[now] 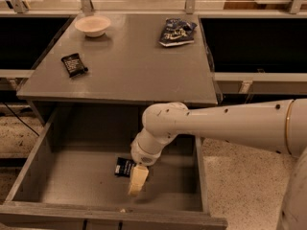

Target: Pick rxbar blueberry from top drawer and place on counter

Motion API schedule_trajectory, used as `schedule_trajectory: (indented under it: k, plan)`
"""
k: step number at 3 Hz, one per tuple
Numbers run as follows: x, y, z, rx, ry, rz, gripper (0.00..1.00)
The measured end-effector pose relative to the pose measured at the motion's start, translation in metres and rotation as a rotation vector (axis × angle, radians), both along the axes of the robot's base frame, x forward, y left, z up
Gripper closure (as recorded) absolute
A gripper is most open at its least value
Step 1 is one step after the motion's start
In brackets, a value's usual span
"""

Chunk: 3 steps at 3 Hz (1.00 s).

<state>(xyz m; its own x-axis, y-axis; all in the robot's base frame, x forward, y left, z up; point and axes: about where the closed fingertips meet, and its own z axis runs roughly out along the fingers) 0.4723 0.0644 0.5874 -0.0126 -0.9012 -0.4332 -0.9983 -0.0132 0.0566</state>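
The top drawer (72,178) stands pulled open below the counter (129,66). The rxbar blueberry (123,166), a small dark navy wrapper with white lettering, lies flat on the drawer floor near the middle. My gripper (137,180) reaches down into the drawer from the right and sits right at the bar's right end, covering part of it. Its cream tip points down toward the drawer's front wall. The white arm crosses in over the drawer's right side.
On the counter lie a black bar wrapper (74,64) at the left, a pale bowl (93,25) at the back left and a blue-and-white snack bag (176,31) at the back right. Dark open bays flank the counter. Speckled floor lies to the right.
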Motion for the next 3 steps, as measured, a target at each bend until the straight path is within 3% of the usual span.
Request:
schedule_trajectory:
  k: [1, 3]
  plan:
    - [0.0000, 0.0000, 0.0000, 0.000, 0.000, 0.000, 0.16]
    - [-0.0001, 0.0000, 0.0000, 0.000, 0.000, 0.000, 0.63]
